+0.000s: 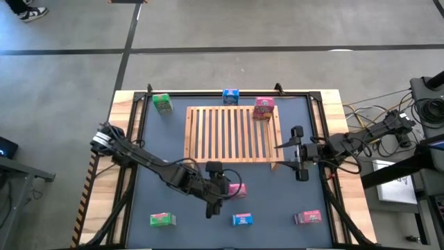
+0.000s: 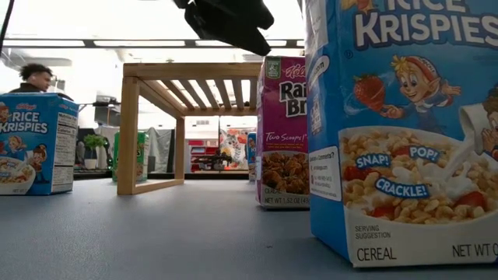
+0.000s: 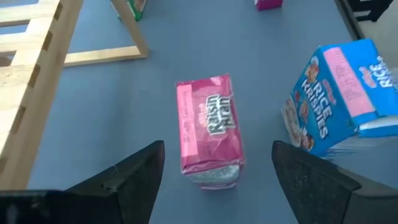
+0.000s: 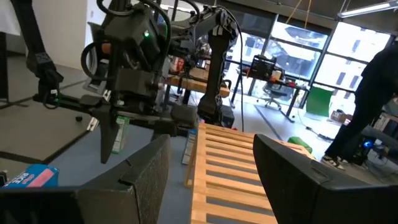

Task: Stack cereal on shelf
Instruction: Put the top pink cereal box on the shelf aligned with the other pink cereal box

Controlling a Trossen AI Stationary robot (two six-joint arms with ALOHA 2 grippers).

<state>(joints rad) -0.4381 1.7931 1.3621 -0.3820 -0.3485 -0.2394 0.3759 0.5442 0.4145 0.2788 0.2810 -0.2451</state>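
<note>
Near the middle of the table's front half, just before the shelf's front edge, a pink cereal box (image 3: 209,127) stands upright on the blue-grey table (image 1: 277,208) — the left gripper (image 1: 220,192) hangs right over it, fingers (image 3: 134,171) spread wide to either side and touching nothing. Beside it stands a blue box (image 3: 339,99), upright near the front edge. On the same front strip a green box (image 1: 162,219) sits toward the left corner and another pink box (image 1: 308,217) toward the right corner. The shelf (image 1: 232,132), a slatted wooden rack, stands in the table's middle toward the back; a pink box (image 1: 263,108) rests on its back right corner. Behind it along the back edge are a blue box (image 1: 231,96) and a green box (image 1: 162,103). The right gripper (image 1: 299,151) waits just off the shelf's right side — fingers (image 4: 140,171) apart, empty.
</note>
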